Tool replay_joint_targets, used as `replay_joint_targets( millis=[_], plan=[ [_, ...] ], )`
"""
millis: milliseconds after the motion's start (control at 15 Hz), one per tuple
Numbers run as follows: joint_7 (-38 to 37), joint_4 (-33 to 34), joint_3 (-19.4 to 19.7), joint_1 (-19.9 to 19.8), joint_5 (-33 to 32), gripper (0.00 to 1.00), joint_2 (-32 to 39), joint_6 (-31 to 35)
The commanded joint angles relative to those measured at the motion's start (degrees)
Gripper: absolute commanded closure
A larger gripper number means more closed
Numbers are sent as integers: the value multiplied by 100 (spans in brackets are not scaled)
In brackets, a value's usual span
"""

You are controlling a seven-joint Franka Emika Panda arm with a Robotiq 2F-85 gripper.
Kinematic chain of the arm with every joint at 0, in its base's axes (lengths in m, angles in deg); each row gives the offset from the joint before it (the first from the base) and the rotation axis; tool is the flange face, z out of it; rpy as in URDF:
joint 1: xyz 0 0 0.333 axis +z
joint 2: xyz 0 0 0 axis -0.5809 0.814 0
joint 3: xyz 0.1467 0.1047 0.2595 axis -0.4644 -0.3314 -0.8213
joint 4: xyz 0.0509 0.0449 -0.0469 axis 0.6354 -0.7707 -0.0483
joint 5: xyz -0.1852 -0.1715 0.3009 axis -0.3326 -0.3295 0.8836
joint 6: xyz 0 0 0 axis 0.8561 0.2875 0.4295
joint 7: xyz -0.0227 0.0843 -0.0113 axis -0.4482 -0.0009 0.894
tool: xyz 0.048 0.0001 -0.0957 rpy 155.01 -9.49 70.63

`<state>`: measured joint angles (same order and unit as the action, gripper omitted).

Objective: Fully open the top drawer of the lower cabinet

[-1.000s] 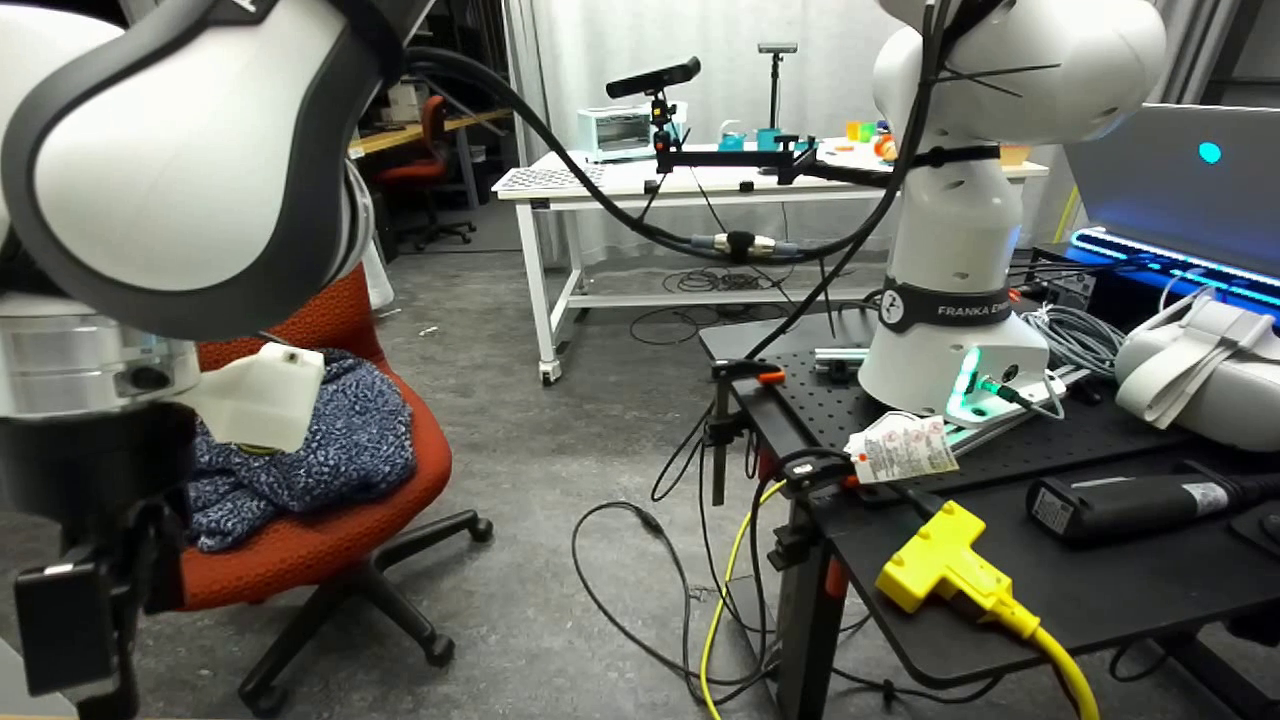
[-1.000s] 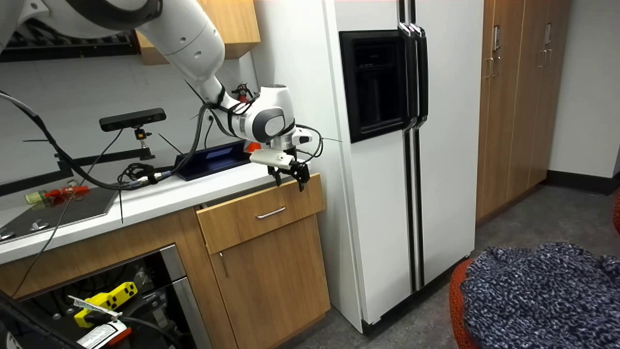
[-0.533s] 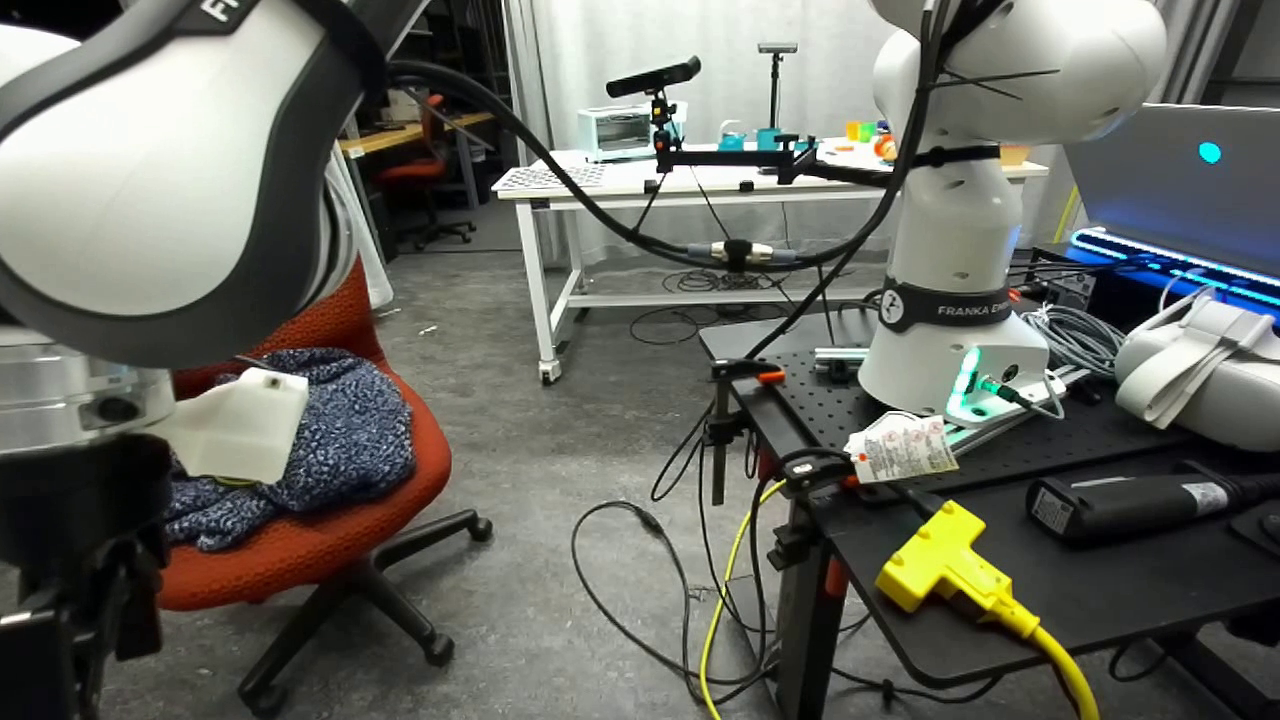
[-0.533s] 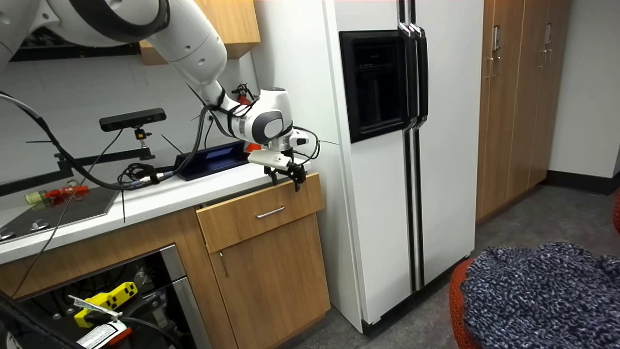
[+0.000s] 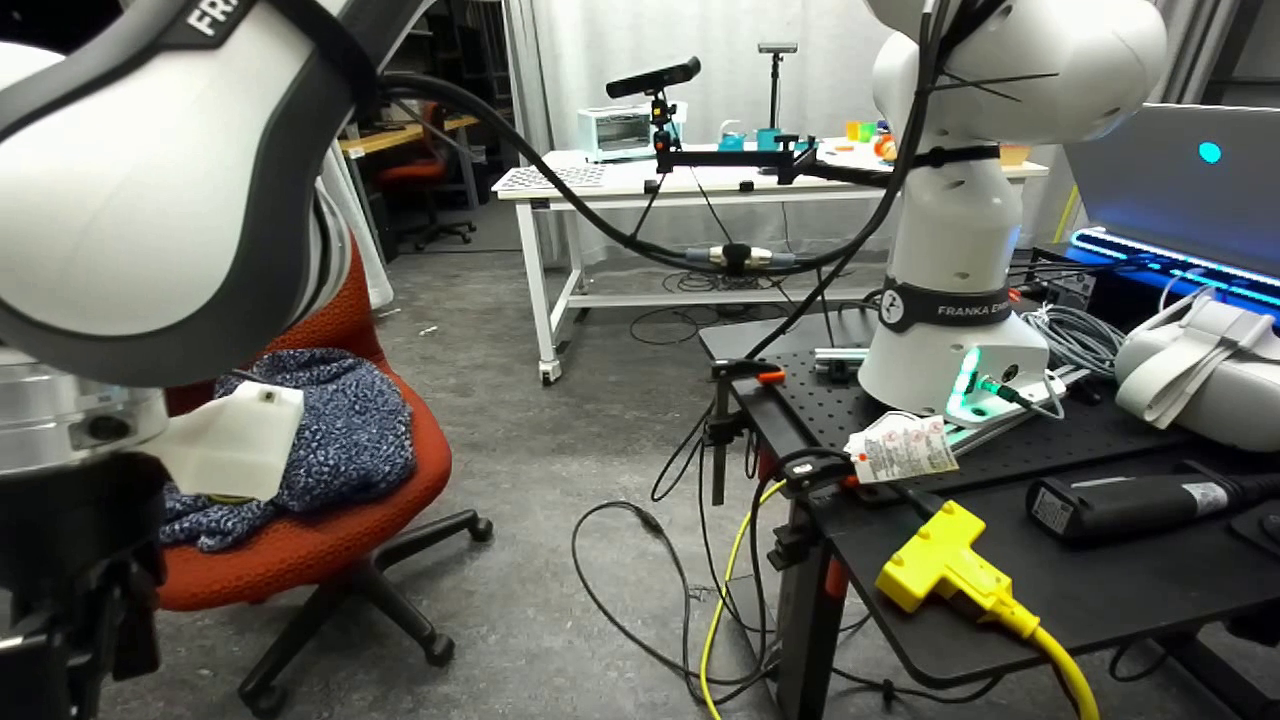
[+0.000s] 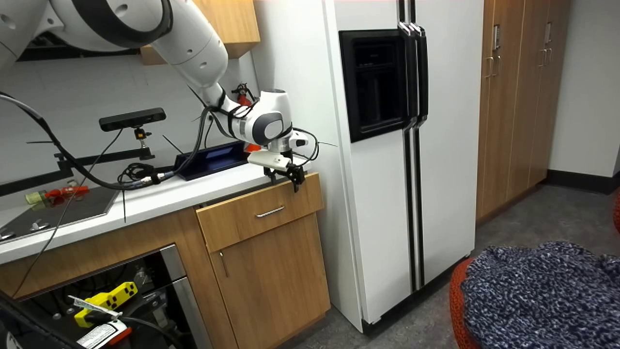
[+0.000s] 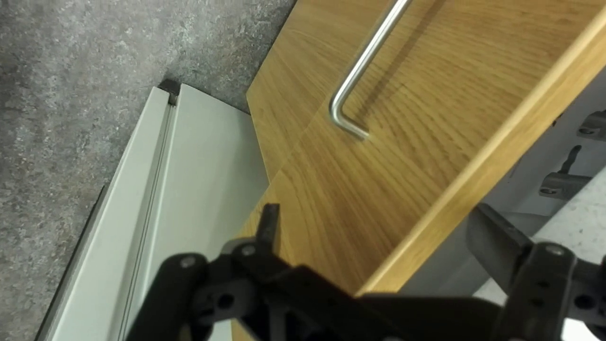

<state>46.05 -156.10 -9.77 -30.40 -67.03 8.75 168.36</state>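
Observation:
The top drawer (image 6: 232,220) has a light-brown wooden front with a metal handle (image 6: 270,212) and stands partly pulled out under the white counter in an exterior view. In the wrist view the drawer front (image 7: 341,203) runs diagonally, with the handle (image 7: 362,61) above and the pale drawer interior to the right. My gripper (image 7: 376,213) is open around the front's top edge: one finger is outside the front, the other inside the drawer. The gripper (image 6: 285,184) is near the drawer's right end, beside the handle, not on it. Whether the fingers touch wood cannot be told.
A white fridge (image 6: 450,160) stands close to the drawer's right side. The white counter (image 6: 232,177) holds a dark blue bin (image 6: 213,160) just behind. A lower door (image 6: 276,276) is under the drawer. An orange chair (image 5: 300,565) with a knitted cloth stands near the arm.
The arm and gripper have moved slightly down and towards the counter, left in both exterior views, the finger settling over the drawer front's edge. The drawer looks almost unmoved.

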Motion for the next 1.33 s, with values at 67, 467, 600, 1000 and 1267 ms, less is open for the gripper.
replay_joint_targets(
  millis=[67,467,600,1000,1267],
  plan=[
    [33,181,143,86,-62,0,161,-257],
    [-152,150,729,415,-705,0,-49,-436],
    [-259,89,940,537,-955,0,-153,-501],
    [-726,-178,1483,831,-1648,0,-487,-670],
    [-1020,-525,1665,896,-1959,0,-804,-1067]
  ],
)
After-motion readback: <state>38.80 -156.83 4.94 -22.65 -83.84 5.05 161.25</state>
